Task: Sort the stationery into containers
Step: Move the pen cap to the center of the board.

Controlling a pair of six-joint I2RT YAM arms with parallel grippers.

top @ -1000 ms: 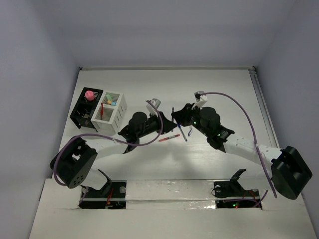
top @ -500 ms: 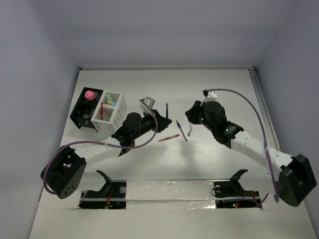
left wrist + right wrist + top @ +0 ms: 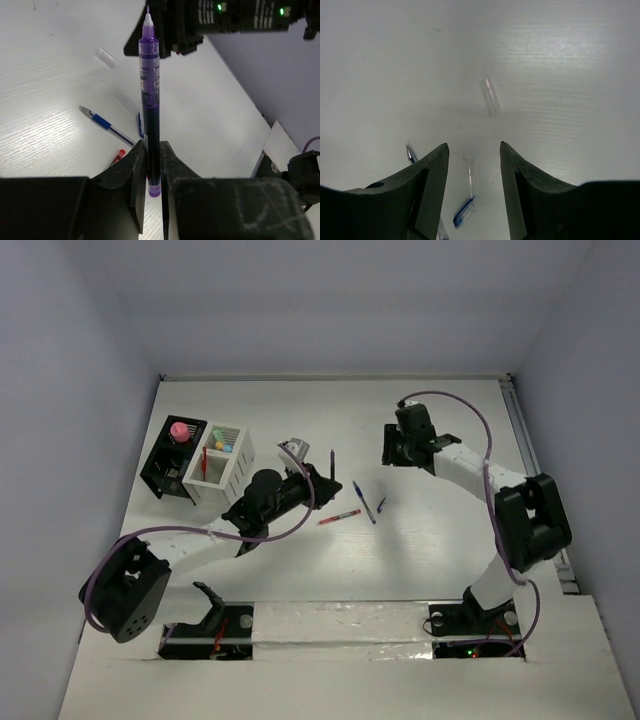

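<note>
My left gripper [image 3: 326, 483] is shut on a purple pen [image 3: 332, 461] and holds it upright above the table; the left wrist view shows the pen [image 3: 149, 95] clamped near its lower end between the jaws [image 3: 152, 150]. A red pen [image 3: 340, 516], a blue pen [image 3: 364, 502] and a blue-clipped cap [image 3: 381, 504] lie on the table just right of it. My right gripper [image 3: 389, 448] is open and empty [image 3: 474, 145], farther back. The black box [image 3: 160, 472] holds a pink-topped piece [image 3: 179, 430]. The white box [image 3: 238, 472] adjoins it and holds small coloured bits.
A clear cap [image 3: 491, 96] lies on the table beyond my right gripper, and also shows in the left wrist view [image 3: 106, 56]. The blue-clipped cap [image 3: 466, 210] and blue pen tip [image 3: 410, 153] lie under the right jaws. Both boxes stand at the far left.
My right gripper has pulled away from the purple pen, back and to the right. My left gripper keeps the pen and has shifted slightly left.
</note>
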